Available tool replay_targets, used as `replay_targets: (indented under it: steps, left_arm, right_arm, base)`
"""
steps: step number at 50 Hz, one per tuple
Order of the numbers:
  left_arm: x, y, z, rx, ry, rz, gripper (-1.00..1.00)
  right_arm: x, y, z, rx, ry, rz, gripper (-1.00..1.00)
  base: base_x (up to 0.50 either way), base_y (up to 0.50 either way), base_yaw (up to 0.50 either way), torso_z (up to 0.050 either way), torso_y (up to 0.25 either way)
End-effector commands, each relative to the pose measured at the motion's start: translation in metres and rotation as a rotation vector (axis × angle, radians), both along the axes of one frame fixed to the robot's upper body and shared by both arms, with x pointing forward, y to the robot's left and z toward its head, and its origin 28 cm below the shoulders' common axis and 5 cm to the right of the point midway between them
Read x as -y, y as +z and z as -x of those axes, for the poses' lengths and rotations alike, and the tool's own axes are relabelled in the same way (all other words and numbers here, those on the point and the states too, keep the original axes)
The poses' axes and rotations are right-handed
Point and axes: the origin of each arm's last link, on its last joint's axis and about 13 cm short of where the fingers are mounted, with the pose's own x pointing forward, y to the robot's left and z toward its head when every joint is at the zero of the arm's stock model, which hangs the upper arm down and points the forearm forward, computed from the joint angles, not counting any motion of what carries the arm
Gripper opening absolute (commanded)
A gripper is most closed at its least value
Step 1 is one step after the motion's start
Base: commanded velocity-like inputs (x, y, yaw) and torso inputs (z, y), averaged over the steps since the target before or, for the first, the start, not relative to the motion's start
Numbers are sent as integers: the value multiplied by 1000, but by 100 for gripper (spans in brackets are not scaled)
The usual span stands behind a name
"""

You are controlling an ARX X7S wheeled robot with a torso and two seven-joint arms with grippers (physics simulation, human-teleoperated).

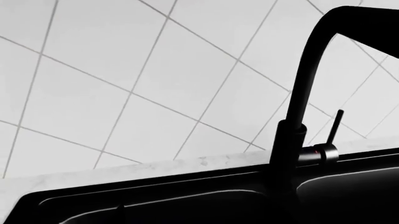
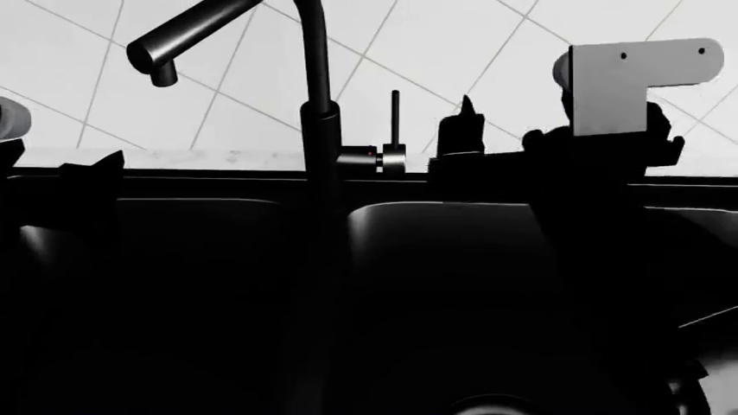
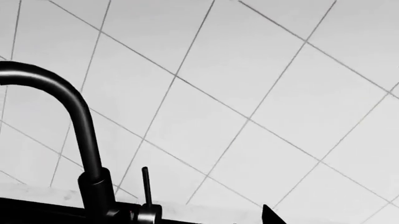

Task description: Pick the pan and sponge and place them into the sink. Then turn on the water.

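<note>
Head view: black two-basin sink [image 2: 461, 216] fills the lower frame, basins side by side and mostly in deep shadow; a pale curve at the bottom edge may be a drain rim, too dark to confirm. Faucet [image 2: 317, 112] rises from the divider at the sink's back edge, spout [image 2: 173, 43] angled over the left basin. Lever [image 2: 395, 121] stands upright just beside the faucet base, w/ a small red mark on its collar. No stream seen under the spout. White tiled wall [image 2: 485, 52] behind; pale marbled surface [image 2: 207, 158] runs as a strip along the sink's back edge.

Right gripper [image 2: 461, 130]: dark silhouette near the lever, to its right, w/ grey bracket [image 2: 628, 82] above the arm; one fingertip shows as a point, so whether the fingers are apart or together cannot be told. Left gripper [image 2: 92, 169]: dark shape at the sink's back-left edge, state likewise unreadable.

Pan, sponge: not distinguishable in the dark basins.

Wrist views: both show faucet, lever, tiles.
</note>
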Motion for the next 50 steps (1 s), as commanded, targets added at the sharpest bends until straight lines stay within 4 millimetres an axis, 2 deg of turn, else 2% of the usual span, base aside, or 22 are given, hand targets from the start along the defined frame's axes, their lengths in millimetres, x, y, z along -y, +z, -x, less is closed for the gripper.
replay_targets:
  steps: [1, 12, 15, 20, 29, 38, 41, 50]
  left_arm:
    - [1, 3, -1, 4, 5, 5, 100]
    - [11, 4, -3, -2, -1, 3, 100]
    - [14, 5, -3, 0, -3, 2, 100]
    - [6, 7, -2, -1, 7, 5, 100]
    - [-1, 9, 0, -4, 19, 9, 100]
    - [-9, 17, 2, 3, 49, 15, 100]
    - [-9, 20, 5, 81, 38, -25, 100]
    - [-14, 25, -3, 96, 45, -50, 100]
  right_arm:
    - [-25, -3, -49, -39, 90, 22, 100]
    - [-39, 3, -90, -55, 138, 3, 100]
    - [-45, 4, -91, -56, 153, 1, 100]
    - [-51, -3, -90, -72, 170, 12, 100]
    - [-54, -7, -90, -83, 174, 25, 100]
    - [-54, 0, -91, -61, 159, 29, 100]
    - [-55, -2, -91, -60, 150, 23, 100]
    - [-54, 1, -91, -46, 135, 11, 100]
  base:
    - [0, 0, 0, 0, 0]
    - [0, 0, 0, 0, 1]
    - [0, 0, 0, 0, 0]
    - [0, 0, 0, 0, 0]
    - [0, 0, 0, 0, 0]
    - [0, 0, 0, 0, 0]
    - [0, 0, 0, 0, 0]
    - [0, 0, 0, 0, 0]
